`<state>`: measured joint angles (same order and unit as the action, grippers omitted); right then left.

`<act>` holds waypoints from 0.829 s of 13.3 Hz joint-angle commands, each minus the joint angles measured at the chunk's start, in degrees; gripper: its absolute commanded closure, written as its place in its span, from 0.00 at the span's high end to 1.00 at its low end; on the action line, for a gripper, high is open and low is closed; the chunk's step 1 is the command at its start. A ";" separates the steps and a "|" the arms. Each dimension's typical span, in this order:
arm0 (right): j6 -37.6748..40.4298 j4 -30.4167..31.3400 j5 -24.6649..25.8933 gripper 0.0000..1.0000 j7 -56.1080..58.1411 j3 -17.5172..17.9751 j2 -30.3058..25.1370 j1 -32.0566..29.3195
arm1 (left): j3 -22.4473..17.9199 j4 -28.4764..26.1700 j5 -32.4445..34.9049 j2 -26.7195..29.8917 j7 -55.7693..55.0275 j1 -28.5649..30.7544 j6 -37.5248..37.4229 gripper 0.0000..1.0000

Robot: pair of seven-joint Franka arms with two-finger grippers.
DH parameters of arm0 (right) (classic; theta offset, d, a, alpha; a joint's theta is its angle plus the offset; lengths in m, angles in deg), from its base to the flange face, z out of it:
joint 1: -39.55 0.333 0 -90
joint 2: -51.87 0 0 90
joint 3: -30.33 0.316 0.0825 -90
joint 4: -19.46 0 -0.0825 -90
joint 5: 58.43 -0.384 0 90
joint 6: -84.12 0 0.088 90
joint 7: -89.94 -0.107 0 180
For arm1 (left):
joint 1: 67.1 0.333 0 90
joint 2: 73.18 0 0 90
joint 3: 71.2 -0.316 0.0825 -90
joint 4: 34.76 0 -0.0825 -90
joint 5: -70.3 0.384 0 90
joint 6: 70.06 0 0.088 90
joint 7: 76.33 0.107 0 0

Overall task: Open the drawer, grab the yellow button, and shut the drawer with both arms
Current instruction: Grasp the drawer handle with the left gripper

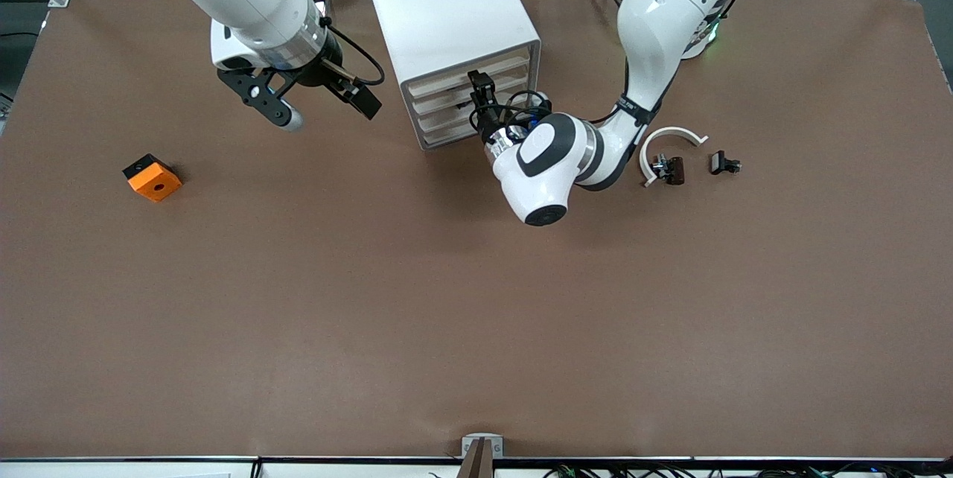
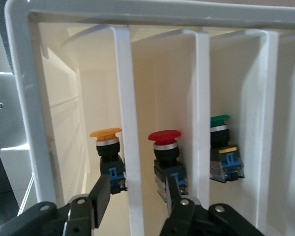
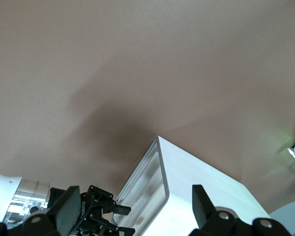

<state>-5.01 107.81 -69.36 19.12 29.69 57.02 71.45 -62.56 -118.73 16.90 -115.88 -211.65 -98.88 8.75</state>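
The left gripper (image 2: pixel 137 204), fingers apart at the cabinet (image 1: pixel 447 9) front, straddles a drawer front beside the button (image 2: pixel 108 157), so opening comes next, while the open right gripper (image 1: pixel 313 102) waits beside the cabinet

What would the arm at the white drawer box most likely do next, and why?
Probably ease a little deeper and shut on the yellow-capped button. The left gripper is open at the front of the white drawer unit, its fingers straddling a divider, with that button just ahead of one finger. The red button and green button sit in neighbouring slots. The right gripper waits open above the table.
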 commanded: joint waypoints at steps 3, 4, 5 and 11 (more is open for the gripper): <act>0.44 -1.17 -1.12 1.00 -0.90 -0.42 0.30 0.26 | -0.38 0.91 -1.26 -0.98 -1.53 -2.23 -1.12 0.34; 0.36 -1.17 -1.12 1.00 -0.90 -0.33 0.39 0.44 | -0.38 1.00 -1.26 -1.15 -1.44 -2.23 -1.12 0.18; 0.35 -1.17 -1.20 1.00 -0.99 -0.33 0.39 0.53 | -0.38 1.00 -1.26 -1.33 -1.44 -2.23 -1.12 0.17; -1.22 -1.17 -1.20 1.00 -4.14 -0.33 0.48 1.76 | -1.26 1.53 -0.91 -1.42 -1.44 -0.13 -1.03 0.00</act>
<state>-5.96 107.70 -69.64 17.37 29.72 57.03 72.28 -62.88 -118.61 16.61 -116.81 -212.81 -100.64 8.43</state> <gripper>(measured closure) 0.000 0.863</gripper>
